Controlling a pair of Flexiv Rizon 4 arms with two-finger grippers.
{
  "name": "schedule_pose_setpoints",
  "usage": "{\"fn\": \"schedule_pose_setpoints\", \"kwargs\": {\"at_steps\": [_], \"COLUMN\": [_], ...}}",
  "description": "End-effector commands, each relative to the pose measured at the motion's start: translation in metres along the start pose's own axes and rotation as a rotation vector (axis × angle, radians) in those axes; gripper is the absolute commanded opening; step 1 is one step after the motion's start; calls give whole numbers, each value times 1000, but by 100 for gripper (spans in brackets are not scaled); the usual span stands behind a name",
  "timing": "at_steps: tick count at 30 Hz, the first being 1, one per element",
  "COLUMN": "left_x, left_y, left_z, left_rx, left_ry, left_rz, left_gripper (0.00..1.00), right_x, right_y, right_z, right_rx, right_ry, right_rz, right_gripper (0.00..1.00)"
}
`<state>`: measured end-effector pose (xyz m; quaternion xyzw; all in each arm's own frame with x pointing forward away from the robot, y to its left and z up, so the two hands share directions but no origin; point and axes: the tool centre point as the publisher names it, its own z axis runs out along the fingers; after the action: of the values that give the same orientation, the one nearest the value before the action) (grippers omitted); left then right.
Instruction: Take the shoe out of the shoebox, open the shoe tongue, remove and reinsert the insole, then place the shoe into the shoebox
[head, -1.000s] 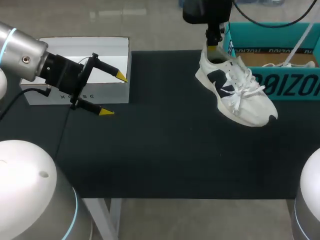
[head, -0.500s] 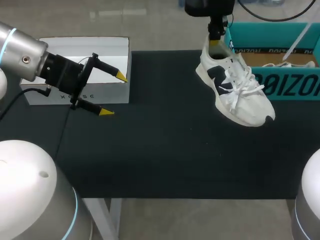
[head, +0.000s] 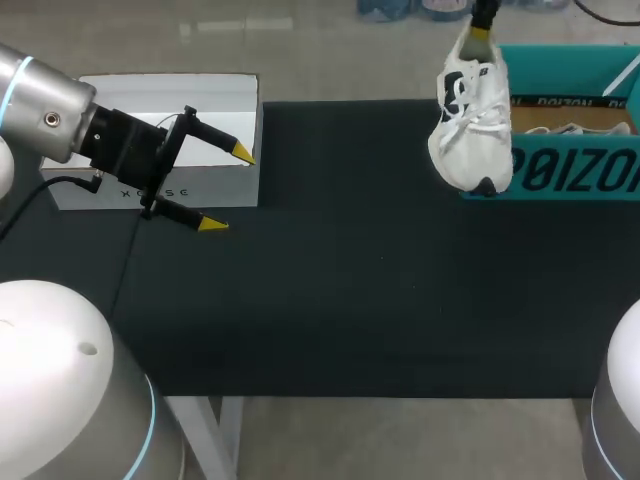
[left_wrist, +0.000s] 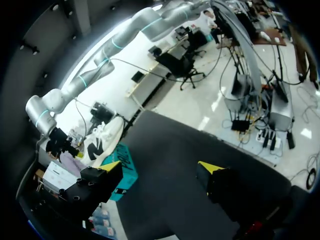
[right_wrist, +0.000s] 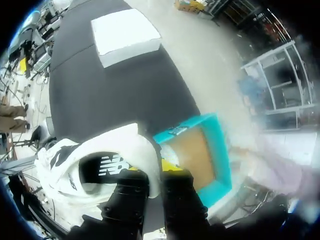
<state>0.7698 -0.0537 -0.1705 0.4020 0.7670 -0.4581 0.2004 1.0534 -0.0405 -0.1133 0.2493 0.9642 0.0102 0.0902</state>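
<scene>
My right gripper (right_wrist: 150, 167), clamped on the heel collar, has lifted the shoe (head: 472, 125) off the table (head: 350, 300). It now hangs toe-down in the air by the shoebox's (head: 575, 170) left end, still being moved. My left gripper (head: 228, 188) waits wide open at the far left.

The supporting surface is a rectangular table with a flat matte black top (head: 350, 290). Two items rest directly on it, well apart. A closed white rectangular cardboard box (head: 215, 100) sits at the far left corner, its long side parallel to the far edge. An open teal cardboard shoebox with a brown interior (head: 570, 178) sits at the far right corner, its front wall facing the near edge. The right wrist view shows the same white box (right_wrist: 125, 37) on the black top (right_wrist: 110, 95).
</scene>
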Motion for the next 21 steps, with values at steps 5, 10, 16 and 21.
{"fn": "schedule_pose_setpoints", "kwargs": {"at_steps": [5,10,16,21], "left_x": [0,0,0,0], "left_y": [0,0,0,0], "left_z": [-1,-1,-1,-1], "left_rx": [-1,-1,-1,-1], "left_ry": [3,3,3,3], "left_rz": [0,0,0,0], "left_gripper": [100,100,100,100], "right_x": [-24,-24,-24,-50], "right_y": [-13,-13,-13,-18], "right_z": [5,5,5,11], "right_rx": [4,4,4,20], "right_ry": [41,41,41,83], "right_rz": [550,550,550,748], "right_gripper": [0,0,0,0]}}
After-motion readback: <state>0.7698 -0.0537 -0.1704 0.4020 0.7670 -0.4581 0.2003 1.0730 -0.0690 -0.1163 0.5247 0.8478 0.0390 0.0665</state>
